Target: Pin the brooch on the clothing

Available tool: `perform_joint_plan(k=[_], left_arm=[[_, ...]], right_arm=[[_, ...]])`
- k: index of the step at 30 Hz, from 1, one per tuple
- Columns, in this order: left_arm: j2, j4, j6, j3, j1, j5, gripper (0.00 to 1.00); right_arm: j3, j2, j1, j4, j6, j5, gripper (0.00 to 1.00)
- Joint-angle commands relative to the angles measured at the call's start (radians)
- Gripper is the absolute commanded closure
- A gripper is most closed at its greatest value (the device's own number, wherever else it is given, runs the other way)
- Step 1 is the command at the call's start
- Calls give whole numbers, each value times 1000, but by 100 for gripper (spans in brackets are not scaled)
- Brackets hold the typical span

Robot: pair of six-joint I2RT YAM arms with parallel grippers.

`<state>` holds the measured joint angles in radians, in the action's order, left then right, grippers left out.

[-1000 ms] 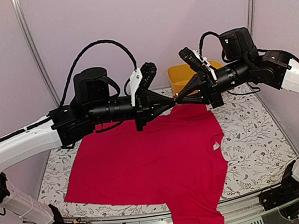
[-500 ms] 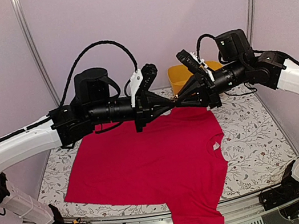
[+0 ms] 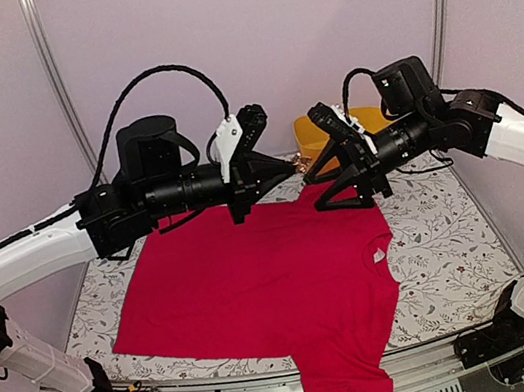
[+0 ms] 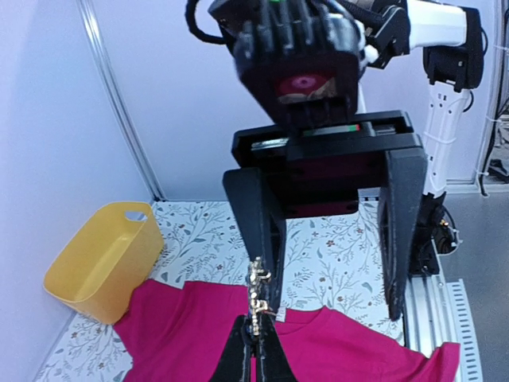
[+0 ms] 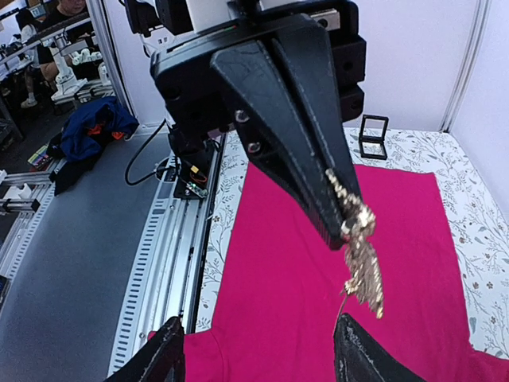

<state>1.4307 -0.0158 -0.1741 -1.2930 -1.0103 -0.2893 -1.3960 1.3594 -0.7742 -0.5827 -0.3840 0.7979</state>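
The red T-shirt lies flat on the floral counter, unmoved, with the yellow bin at the far edge. Above the shirt's far edge the two tools no longer meet tip to tip. The right tool has spread wide and sunk slightly, holding nothing. The left tool, raised slightly, stays pinched tight on the brooch, which is held in the air just left of the right tool's fingers.

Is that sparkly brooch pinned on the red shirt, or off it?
Off it. The brooch hangs pinched in the left arm's fingers, in the air above the spread T-shirt.
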Motion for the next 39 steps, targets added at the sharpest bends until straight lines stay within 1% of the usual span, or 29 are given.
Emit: perform_joint_plan(k=[1, 6, 10, 12, 15, 17, 19, 25, 33, 34, 37, 39], left_arm=[[-40, -55, -103, 8, -18, 116, 100], [-60, -86, -192, 21, -49, 147, 100], [-69, -98, -186, 14, -52, 101, 100], [-66, -103, -165, 8, -50, 72, 100], [-42, -127, -116, -24, -47, 34, 100], [-18, -157, -91, -55, -48, 20, 100], [1, -180, -74, -78, -46, 3, 100], [15, -177, -49, -90, -45, -9, 100], [22, -180, -45, -97, -43, -24, 100], [21, -177, -44, -97, -43, -24, 100], [15, -171, -41, -94, -44, -19, 100], [14, -171, -42, -92, -42, -18, 100]], right_arm=[[5, -86, -5, -68, -46, -91, 37], [3, -123, -5, -46, -14, -248, 36], [2, -138, -5, 19, 10, -323, 38], [1, -139, -5, 63, 26, -337, 43], [-12, -126, -5, 99, 32, -225, 52], [-28, -107, -4, 98, 30, -158, 54], [-36, -87, -5, 88, 25, -134, 57], [-42, -50, -7, 41, 10, -58, 60], [-38, -38, -6, 70, 25, -19, 81], [-38, -33, -6, 68, 25, -19, 81], [-38, -23, -7, 54, 22, -22, 77], [-36, -19, -7, 45, 21, -26, 77]])
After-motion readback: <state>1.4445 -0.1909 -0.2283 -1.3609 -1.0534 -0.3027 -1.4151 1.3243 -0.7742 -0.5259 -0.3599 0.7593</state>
